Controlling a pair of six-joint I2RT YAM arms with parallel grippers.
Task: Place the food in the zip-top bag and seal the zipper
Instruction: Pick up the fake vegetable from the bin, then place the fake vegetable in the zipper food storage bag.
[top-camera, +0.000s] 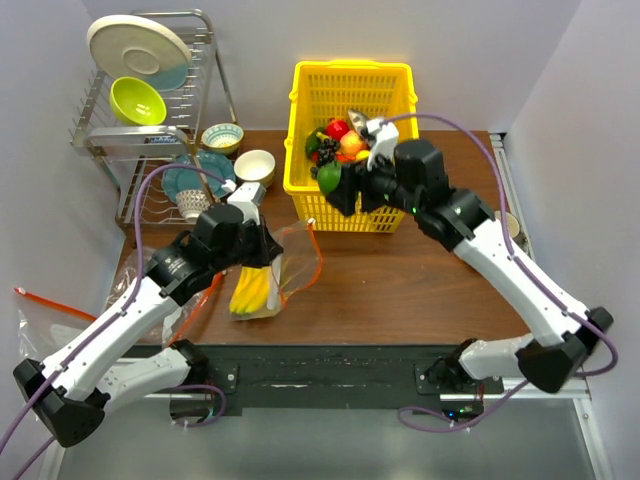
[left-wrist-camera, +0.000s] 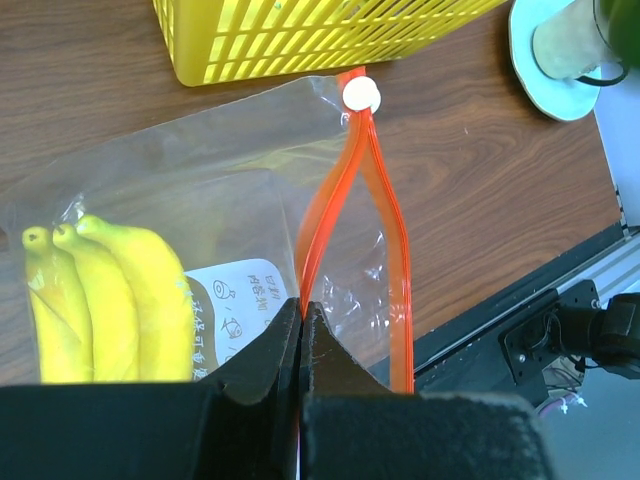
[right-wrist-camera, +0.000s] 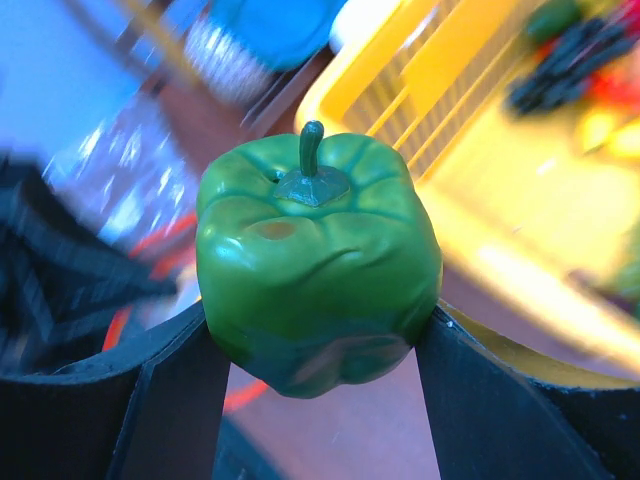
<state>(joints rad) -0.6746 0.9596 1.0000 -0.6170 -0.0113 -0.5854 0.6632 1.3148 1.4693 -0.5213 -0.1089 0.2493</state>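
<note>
Brown desk (top-camera: 400, 290): right fingers (right-wrist-camera: 165, 400) clamp green pepper (right-wrist-camera: 318, 270) sideways, likely light, rigid, slippery; left fingers (left-wrist-camera: 262, 372) pinch the zipper (left-wrist-camera: 330, 215) of the floppy bag (left-wrist-camera: 200, 150).

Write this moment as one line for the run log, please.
left gripper: shut on zipper | bag: mouth open, banana bunch inside | right gripper: shut on green pepper, near yellow basket

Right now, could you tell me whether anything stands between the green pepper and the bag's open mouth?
Nothing visible does. The right end effector holds the green pepper by the yellow basket; the left end effector pinches the zipper, holding the bag open.
</note>
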